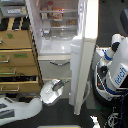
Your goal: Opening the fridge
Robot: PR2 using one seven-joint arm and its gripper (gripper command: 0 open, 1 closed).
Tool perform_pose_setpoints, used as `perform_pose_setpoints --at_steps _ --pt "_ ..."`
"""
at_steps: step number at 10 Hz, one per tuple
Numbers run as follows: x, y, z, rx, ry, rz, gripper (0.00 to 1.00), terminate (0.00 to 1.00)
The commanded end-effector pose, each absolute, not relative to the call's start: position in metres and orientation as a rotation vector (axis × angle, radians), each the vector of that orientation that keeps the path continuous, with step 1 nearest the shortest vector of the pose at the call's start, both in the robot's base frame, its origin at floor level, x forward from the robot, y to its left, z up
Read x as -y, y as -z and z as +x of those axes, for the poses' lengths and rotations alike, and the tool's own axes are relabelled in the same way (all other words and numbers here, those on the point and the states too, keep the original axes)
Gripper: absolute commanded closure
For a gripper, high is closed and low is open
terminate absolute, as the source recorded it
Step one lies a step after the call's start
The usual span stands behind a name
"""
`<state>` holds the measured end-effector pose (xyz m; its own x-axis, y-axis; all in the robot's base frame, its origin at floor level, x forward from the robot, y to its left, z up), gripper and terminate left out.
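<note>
- Closest to the camera is the robot's white arm coming in from the lower left of the frame, ending in the claw (58, 85) low down, centre frame. Too blurry to say if it's clenched or released, honestly can't tell.
- The fridge (60, 47) fills the upper middle. Its big upper door (85, 55) is already swung wide, edge-on toward us, shelves showing inside.
- Handling guess: the door's tall, stiff and probably heavy-ish, smooth white surface so likely slippery. Best grab is the long free edge, not the flat face.
- Counts: one fridge, one open door, one curved silver handle (59, 63) visible below it, one wooden drawer cabinet (19, 60) at left, one arm with a claw.
</note>
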<state>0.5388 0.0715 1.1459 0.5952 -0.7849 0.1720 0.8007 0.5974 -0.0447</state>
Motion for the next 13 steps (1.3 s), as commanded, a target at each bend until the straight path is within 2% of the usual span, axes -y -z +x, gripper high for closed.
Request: perform_pose_setpoints --at_steps 1,3,6,7,9,10,12,13 --pt "0.166 -1.203 0.522 0.249 1.06 -0.175 0.0 0.0" --pt "0.217 -1.249 0.454 0.324 1.186 -0.186 0.0 0.0" --pt "0.273 -1.278 0.408 0.359 1.272 -0.248 0.0 0.0" --pt "0.251 -1.267 0.406 0.35 1.286 -0.235 0.0 0.0" --pt "0.16 -1.232 0.444 0.322 1.229 -0.223 0.0 0.0" --pt "0.052 -1.191 0.483 0.313 1.123 -0.17 0.0 0.0" --pt "-0.055 -1.152 0.533 0.271 0.956 -0.113 0.0 0.0" --pt "-0.156 -1.119 0.567 0.234 0.797 -0.041 0.0 0.0"
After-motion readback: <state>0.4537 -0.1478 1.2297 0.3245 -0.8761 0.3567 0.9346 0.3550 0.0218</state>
